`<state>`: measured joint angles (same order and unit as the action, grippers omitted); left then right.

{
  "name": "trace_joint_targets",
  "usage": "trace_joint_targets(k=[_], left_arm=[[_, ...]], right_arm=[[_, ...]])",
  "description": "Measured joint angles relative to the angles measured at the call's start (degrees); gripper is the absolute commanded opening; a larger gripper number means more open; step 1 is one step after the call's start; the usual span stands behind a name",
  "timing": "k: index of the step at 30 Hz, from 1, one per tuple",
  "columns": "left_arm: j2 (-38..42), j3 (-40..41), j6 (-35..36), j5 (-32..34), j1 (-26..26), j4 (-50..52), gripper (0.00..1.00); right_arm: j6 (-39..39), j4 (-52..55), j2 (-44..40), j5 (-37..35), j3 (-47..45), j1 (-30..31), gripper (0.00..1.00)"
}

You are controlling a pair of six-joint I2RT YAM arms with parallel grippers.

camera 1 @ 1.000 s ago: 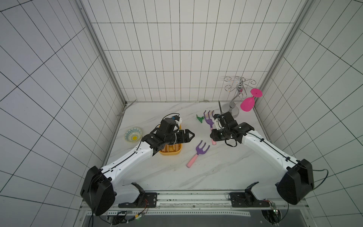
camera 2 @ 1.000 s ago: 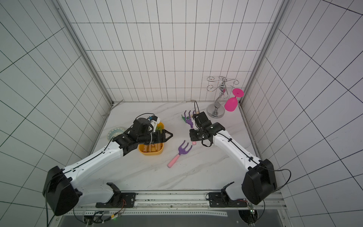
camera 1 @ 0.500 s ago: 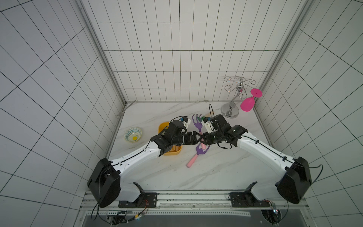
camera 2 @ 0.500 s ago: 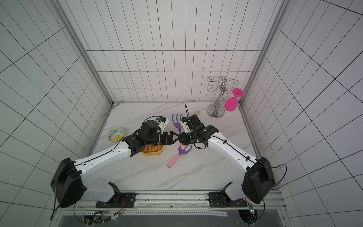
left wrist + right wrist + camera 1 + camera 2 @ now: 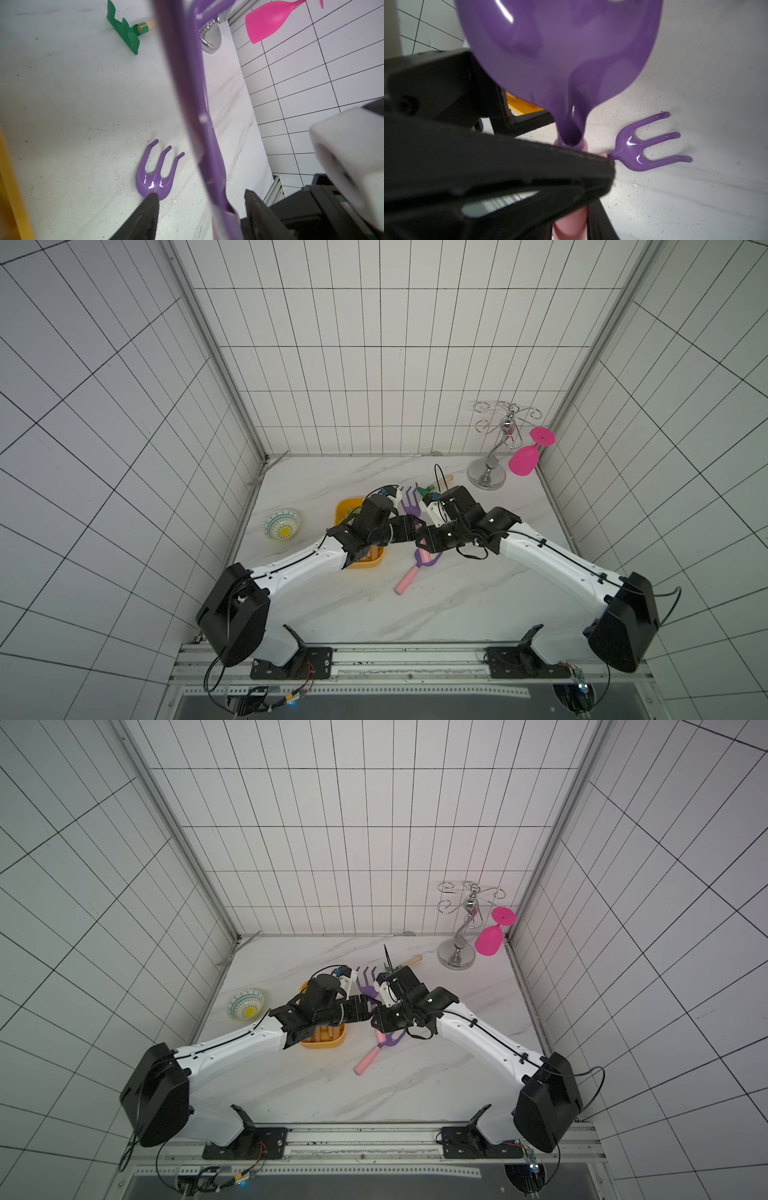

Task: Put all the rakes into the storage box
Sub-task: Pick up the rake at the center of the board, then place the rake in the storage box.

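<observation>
Our right end effector is clamped on the rake by its pink handle, over the surface's middle; our left end effector straddles the purple neck, jaws apart. Should the right release before the left closes, we judge the rake drops short of the box.

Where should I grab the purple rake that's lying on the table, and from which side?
Its pink handle, from straight above, jaws closing across it: the handle lies flat and clear on the table, while the pronged head lies partly under the right arm.
</observation>
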<state>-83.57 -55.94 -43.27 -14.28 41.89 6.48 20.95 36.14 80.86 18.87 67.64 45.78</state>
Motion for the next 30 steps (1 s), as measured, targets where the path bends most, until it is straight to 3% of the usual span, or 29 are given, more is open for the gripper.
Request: trace_joint_targets(k=[4,9,14,16,21,24,30], left_arm=[[-0.1,0.0,-0.3,0.1,0.4,-1.1,0.40],[-0.3,-0.1,-0.9,-0.2,0.6,-2.6,0.21],[-0.5,-0.1,-1.5,-0.7,0.8,-3.6,0.07],[-0.5,-0.2,-1.3,-1.0,0.8,-3.5,0.03],[-0.4,-0.2,-0.2,-2.0,-0.8,0.3,0.00],[0.7,-0.2,1.3,-4.1,-4.5,4.4,0.00],[7.6,0.0,6.6,-9.4,-17.5,11.7,0.00]], right_arm=[[-0.4,-0.2,0.0,0.2,0.0,0.0,0.12],[-1.0,-0.2,0.0,0.5,0.0,0.0,0.14],[-0.9,-0.3,0.0,0.4,0.0,0.0,0.31],[-1.3,-0.3,0.0,0.4,0.0,0.0,0.48],[-2.7,-0.3,-1.3,-1.0,0.0,0.0,0.66],[-3.9,-0.2,-4.5,-3.5,0.0,0.0,0.69],[-5.7,-0.1,-10.8,-7.6,-1.5,0.0,0.71]])
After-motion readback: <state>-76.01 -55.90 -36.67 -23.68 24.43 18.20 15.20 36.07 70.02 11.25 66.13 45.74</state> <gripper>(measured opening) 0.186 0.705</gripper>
